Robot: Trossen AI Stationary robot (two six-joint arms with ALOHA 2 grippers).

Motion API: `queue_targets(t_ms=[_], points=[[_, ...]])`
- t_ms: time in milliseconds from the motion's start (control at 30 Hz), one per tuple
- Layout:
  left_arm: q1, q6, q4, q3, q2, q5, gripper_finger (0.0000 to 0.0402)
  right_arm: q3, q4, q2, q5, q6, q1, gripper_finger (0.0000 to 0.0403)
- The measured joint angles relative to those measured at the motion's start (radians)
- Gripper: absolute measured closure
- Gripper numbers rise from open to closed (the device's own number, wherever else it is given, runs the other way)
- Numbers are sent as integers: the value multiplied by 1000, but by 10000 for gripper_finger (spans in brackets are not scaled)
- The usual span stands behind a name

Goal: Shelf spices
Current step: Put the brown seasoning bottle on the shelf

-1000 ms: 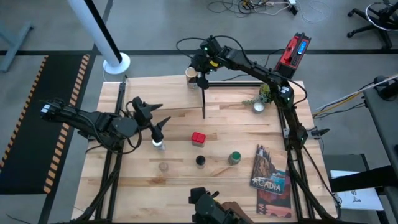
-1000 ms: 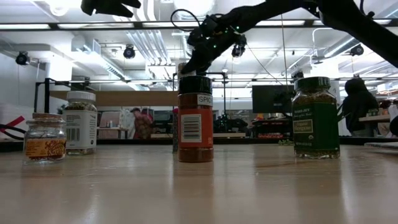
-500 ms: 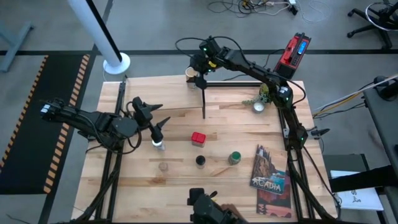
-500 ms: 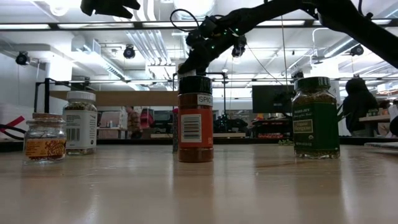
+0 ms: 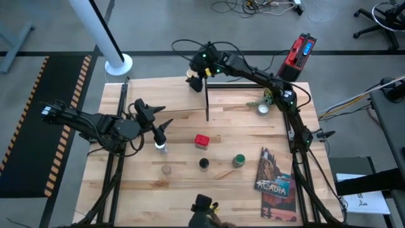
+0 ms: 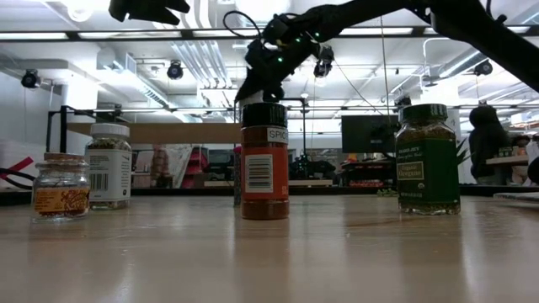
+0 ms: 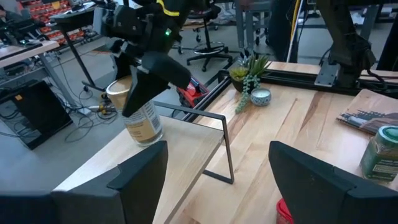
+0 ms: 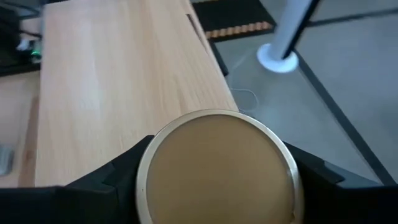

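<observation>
My left gripper (image 5: 158, 120) hangs over the left middle of the table (image 5: 145, 183), its two fingers spread wide with nothing between them. Just below its tips stands the white-capped clear jar (image 5: 162, 147), and nearer to me sits another small clear jar (image 5: 166, 170). From table height I see two jars at the left: a short one with reddish contents (image 6: 60, 187) and a taller white-labelled one (image 6: 110, 167).

Moving rightward, the red square tin (image 5: 202, 140) lies near the table's centre, with the dark-capped brown jar (image 5: 204, 163) nearer to me; at table height that jar (image 6: 264, 161) stands upright with its red label facing the camera. The green-lidded jar (image 5: 239, 161) stands upright just right of it.

At the far side, my right gripper (image 5: 197, 71) is at the far right corner of the shelf (image 5: 234, 95). Its fingers are closed around the tan cylindrical canister (image 5: 192, 75); the left wrist camera shows the canister (image 7: 140, 112) tilted, its base about at the wood top; whether it touches I cannot tell. The right wrist view looks straight down on its round tan lid (image 8: 219, 168).

Farther right are the small potted plant (image 5: 266, 101) and the Acadia book (image 5: 276, 182) at the near right.
</observation>
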Motion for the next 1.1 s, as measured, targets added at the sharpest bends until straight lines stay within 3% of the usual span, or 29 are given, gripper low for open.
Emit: queue_targets(t_ms=[433,800,1100], points=[[9,-96,2,0,0,-124,149,30,7,2,295,352,58,147],[9,-96,1,0,0,-124,159,29,16,18,455,558,67,150],[9,-146,-9,0,0,-97,161,30,77,60,674,638,115,150]])
